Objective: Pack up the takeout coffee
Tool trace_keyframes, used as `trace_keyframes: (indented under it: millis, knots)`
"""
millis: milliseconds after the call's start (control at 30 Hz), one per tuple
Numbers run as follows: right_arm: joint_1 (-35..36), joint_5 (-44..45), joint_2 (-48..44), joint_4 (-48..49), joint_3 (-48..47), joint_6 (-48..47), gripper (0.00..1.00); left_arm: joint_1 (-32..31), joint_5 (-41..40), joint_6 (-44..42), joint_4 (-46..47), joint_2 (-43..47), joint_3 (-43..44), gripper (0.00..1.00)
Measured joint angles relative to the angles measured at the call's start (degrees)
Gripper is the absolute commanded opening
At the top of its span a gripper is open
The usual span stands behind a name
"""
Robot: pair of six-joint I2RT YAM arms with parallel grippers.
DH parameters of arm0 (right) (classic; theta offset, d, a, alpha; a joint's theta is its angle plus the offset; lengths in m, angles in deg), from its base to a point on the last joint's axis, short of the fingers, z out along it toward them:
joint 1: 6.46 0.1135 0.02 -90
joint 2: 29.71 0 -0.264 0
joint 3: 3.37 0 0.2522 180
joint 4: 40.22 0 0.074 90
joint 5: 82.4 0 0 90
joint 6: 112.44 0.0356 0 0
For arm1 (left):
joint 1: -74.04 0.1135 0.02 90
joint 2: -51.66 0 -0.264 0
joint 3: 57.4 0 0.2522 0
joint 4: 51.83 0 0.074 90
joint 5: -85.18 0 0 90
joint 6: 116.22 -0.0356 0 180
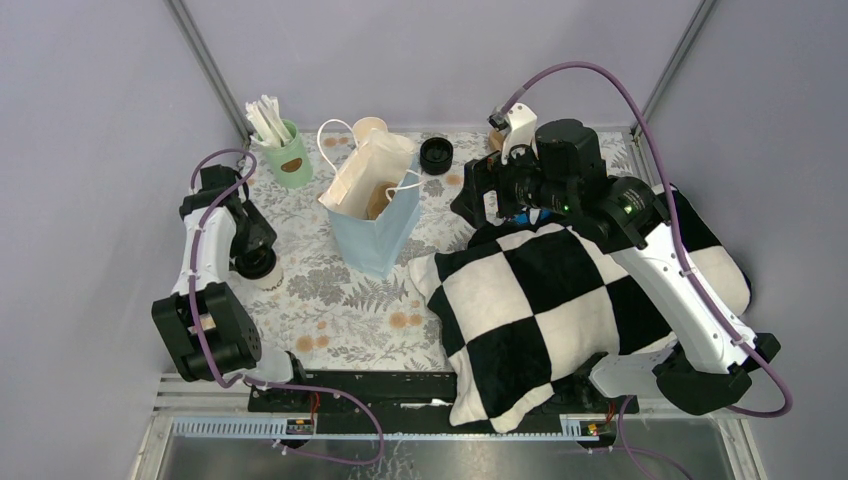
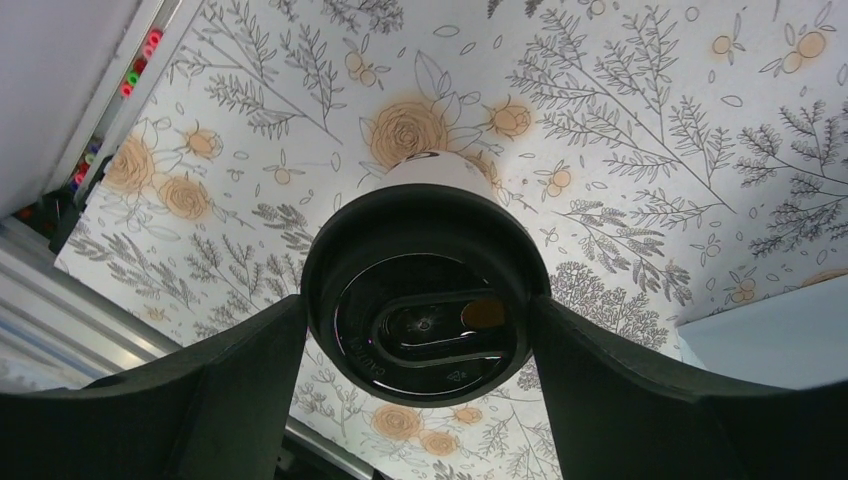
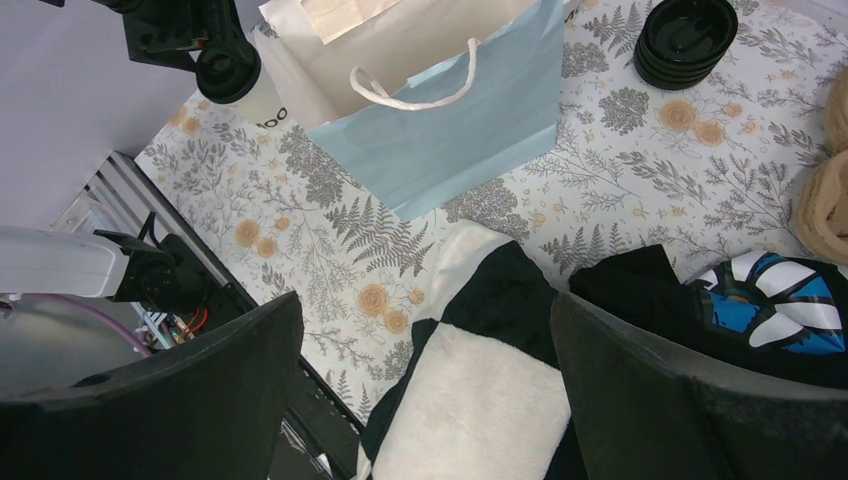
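Observation:
The takeout coffee (image 1: 266, 272) is a cream paper cup with a black lid (image 2: 425, 300), standing on the floral table cover at the left. My left gripper (image 1: 253, 243) comes down over it. In the left wrist view its fingers (image 2: 250, 370) press on both sides of the lid rim, so it is shut on the cup. The cup also shows in the right wrist view (image 3: 262, 102). My right gripper (image 3: 425, 380) is open and empty, held above the checkered pillow (image 1: 540, 300), right of the bag.
An open light-blue paper bag (image 1: 375, 215) with white handles stands at the middle. Behind it are a mint-green cup of white sticks (image 1: 285, 155), nested cream cups (image 1: 370, 127) and stacked black lids (image 1: 436, 155). Dark cloth (image 3: 640, 290) lies by the pillow.

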Motion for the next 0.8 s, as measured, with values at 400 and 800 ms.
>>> trace_keyframes:
  millis: [400,800]
  knots:
    - [0.00,-0.66,-0.04,0.31,0.87,0.00,1.00,0.09,1.57,-1.55,1.09,0.00,-0.02,0.79]
    - [0.00,-0.66,-0.13,0.33,0.90,-0.24,1.00,0.09,2.56,-0.94,1.40,0.15,-0.52,0.72]
